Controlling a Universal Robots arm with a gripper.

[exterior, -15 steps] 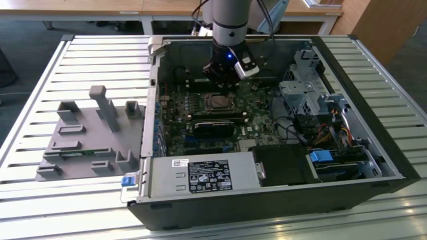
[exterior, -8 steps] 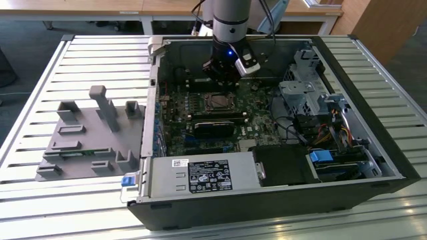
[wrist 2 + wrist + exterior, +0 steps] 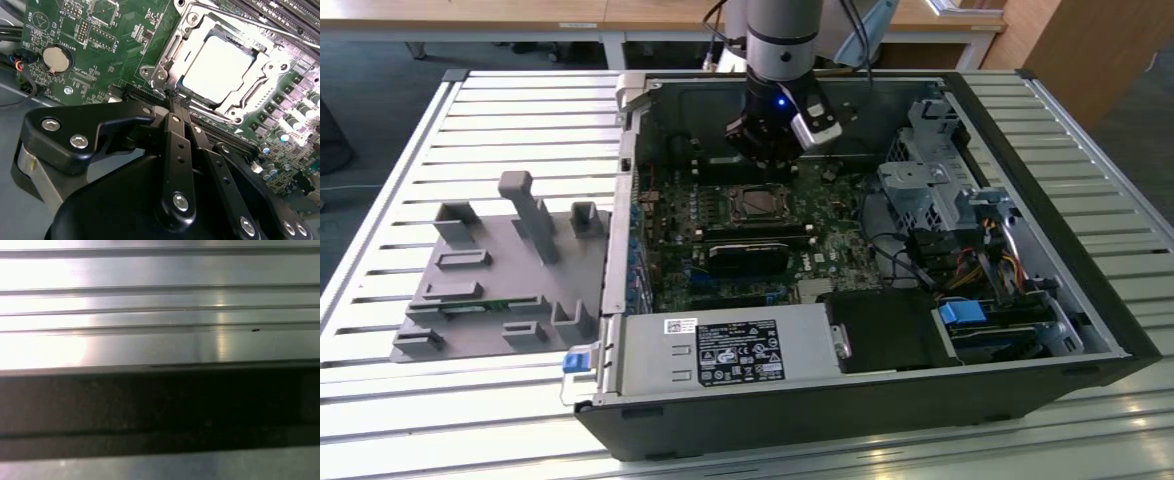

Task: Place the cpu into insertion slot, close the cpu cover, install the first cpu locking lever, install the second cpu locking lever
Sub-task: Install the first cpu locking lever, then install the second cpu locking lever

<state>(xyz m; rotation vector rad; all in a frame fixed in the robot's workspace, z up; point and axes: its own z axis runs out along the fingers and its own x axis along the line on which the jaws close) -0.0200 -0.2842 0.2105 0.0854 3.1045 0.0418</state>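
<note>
One gripper (image 3: 175, 102) is observed in the second wrist view with its black fingers (image 3: 176, 150) pressed together, tips clenched with nothing between them, poised just short of the near edge of the insertion slot (image 3: 165, 47) on the green motherboard (image 3: 100, 35). The cpu (image 3: 215, 67) lies seated flat in that slot just beyond the fingertips, its pale metal face exposed through the window of the cpu cover (image 3: 250, 97), which lies flat around it. In the exterior view the gripper (image 3: 767, 160) hangs inside the open computer case (image 3: 1067, 300), directly behind the socket (image 3: 757, 203) and close above the board.
</note>
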